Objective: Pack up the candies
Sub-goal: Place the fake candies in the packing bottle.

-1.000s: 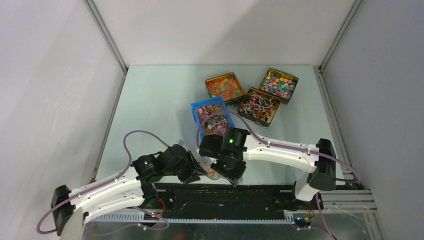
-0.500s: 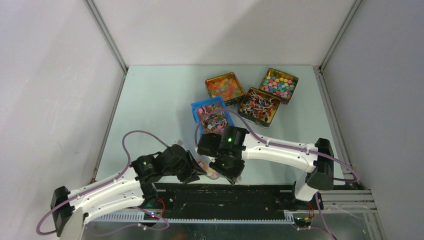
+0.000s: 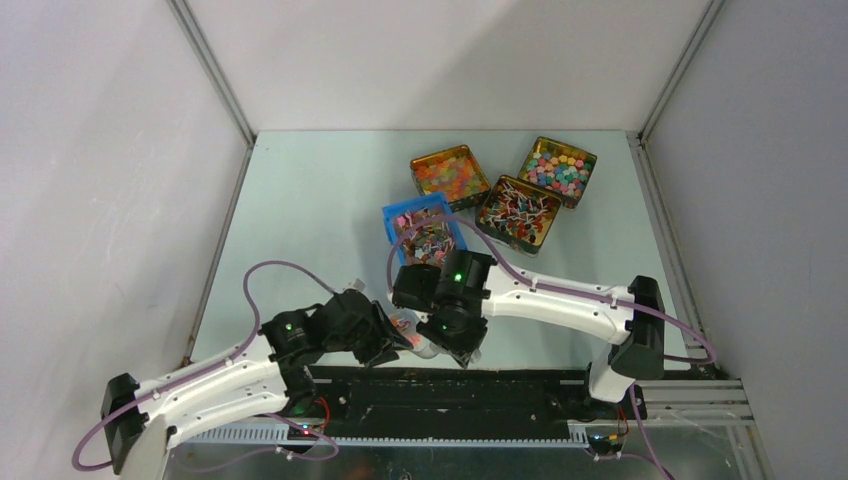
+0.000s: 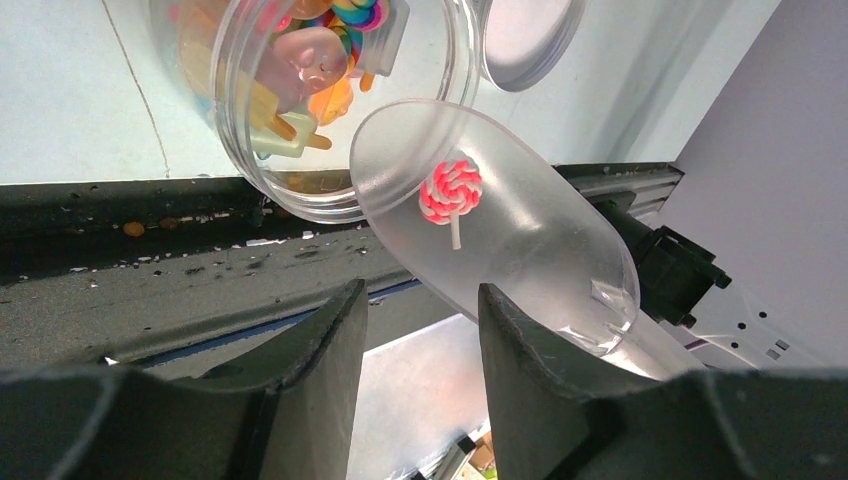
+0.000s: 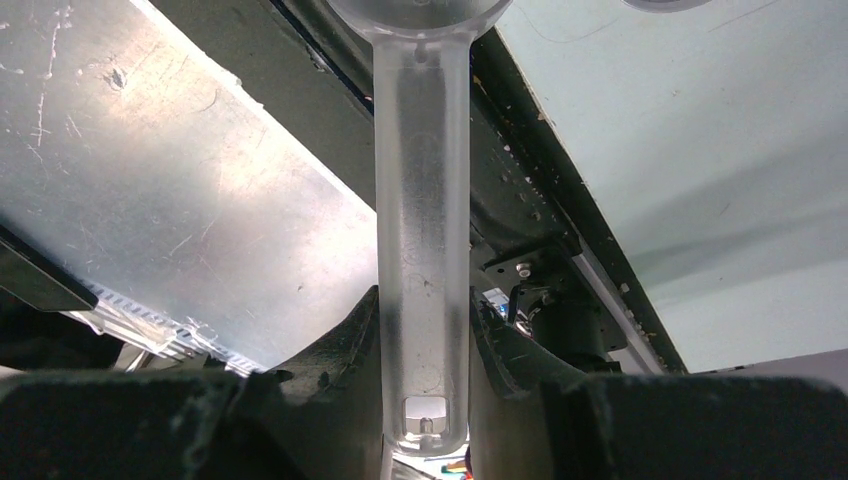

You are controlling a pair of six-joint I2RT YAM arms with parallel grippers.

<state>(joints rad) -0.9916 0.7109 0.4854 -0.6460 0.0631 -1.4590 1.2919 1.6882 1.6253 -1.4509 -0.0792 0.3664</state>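
A clear jar [image 4: 330, 100] stands upright with its mouth up, with several colourful candies [image 4: 310, 60] inside. My left gripper is open and empty, just short of the jar, at the table's near edge [image 3: 385, 340]. My right gripper [image 5: 425, 300] is shut on the handle of a clear plastic scoop [image 5: 420, 200]. The scoop bowl [image 4: 520, 240] rests at the jar mouth and holds one pink-and-white swirl candy [image 4: 448, 192]. More mixed candies fill a blue tray [image 3: 392, 222] behind the right wrist [image 3: 455, 335].
The round jar lid [image 4: 525, 40] lies beside the jar. Three gold tins of sweets stand at the back right: orange-red [image 3: 450, 172], red-and-white striped [image 3: 518, 212], pastel [image 3: 558, 165]. A black rail [image 3: 450, 385] runs along the near edge under both grippers.
My right gripper has moved the scoop slightly left and back, closer to the jar mouth. The left arm has barely moved.
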